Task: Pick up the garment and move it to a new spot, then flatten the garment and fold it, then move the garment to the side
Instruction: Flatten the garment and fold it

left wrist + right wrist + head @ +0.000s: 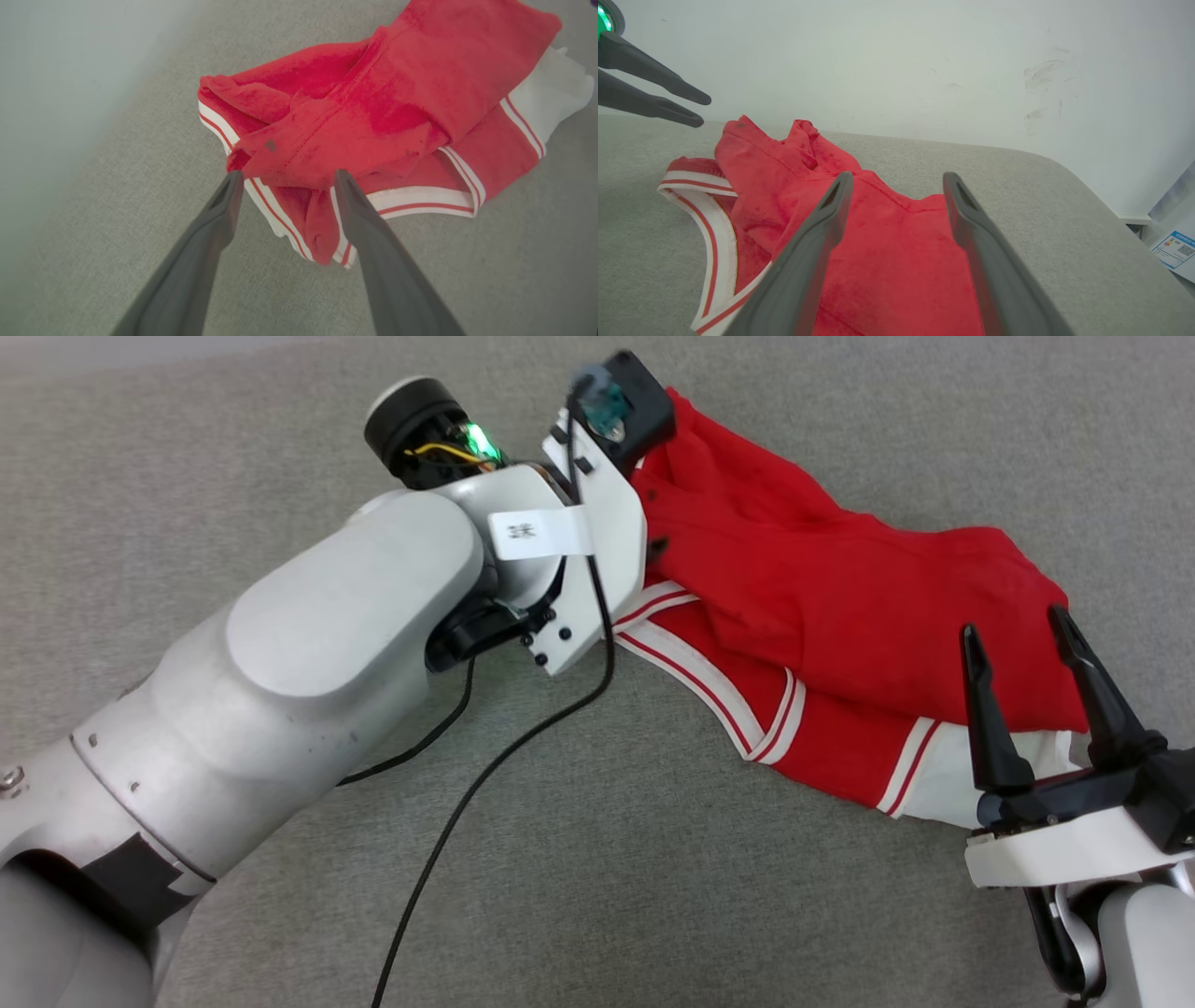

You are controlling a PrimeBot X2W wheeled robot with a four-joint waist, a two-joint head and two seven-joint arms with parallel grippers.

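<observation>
The garment is a bright red T-shirt with white sleeves and striped trim, lying crumpled and loosely folded over itself on the grey surface. My left gripper is open, its tips hovering at the garment's near folded edge, one on each side of a red fold. The right wrist view has that same left gripper just above the shirt's far-left corner. My right gripper is open beside the white sleeve, fingers pointing over the red cloth without holding it.
A grey cloth-covered surface lies under everything. A black cable hangs from my left wrist across the surface. A white wall stands behind, and the surface's rounded edge drops off toward a printed paper.
</observation>
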